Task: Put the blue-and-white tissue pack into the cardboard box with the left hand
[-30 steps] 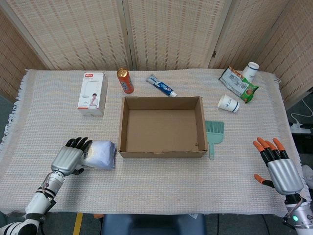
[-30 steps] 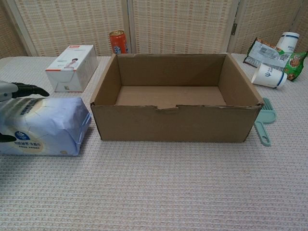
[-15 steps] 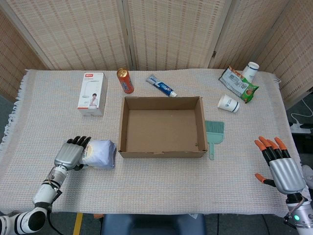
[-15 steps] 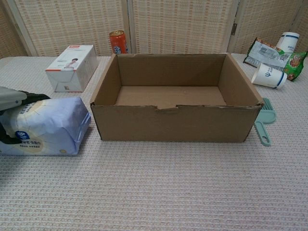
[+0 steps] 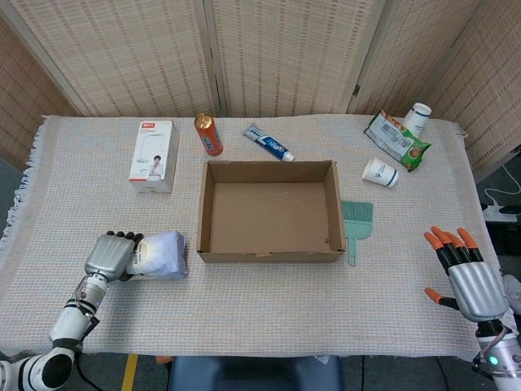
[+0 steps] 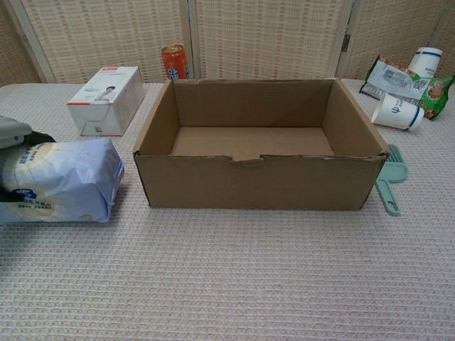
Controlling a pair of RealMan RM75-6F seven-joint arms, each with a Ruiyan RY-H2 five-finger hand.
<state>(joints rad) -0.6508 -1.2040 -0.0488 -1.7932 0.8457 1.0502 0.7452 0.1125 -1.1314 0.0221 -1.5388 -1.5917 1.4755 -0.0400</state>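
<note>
1. Head view, box (image 5: 269, 210): open-topped and empty, standing on the cloth; it serves as the landmark for every entry below.
2. Head view, pack (image 5: 159, 255): lies on the cloth just left of the box's near-left corner, outside it and not touching it as far as can be told.
3. Head view, left hand (image 5: 108, 257): set against the pack's far-from-box end, fingers curled over the pack's top edge. It appears to grip the pack.
4. Head view, right hand (image 5: 467, 277): well to the right of the box and nearer the robot, fingers spread, holding nothing.
5. Head view, other stock: brush (image 5: 356, 224) just right of the box; can (image 5: 208, 134) and toothpaste (image 5: 268, 143) behind it; carton (image 5: 155, 155) behind and left.
6. Chest view, pack (image 6: 60, 180): left of the box (image 6: 259, 183), apart from its wall, underside at or very near the cloth.
7. Chest view, left hand (image 6: 15, 133): only a grey part shows at the frame's left edge above the pack; dark fingers wrap the pack's end.
8. Progress, as judged: grasp seemingly made; lift, carry over the left wall and release inside the box are all left.
</note>
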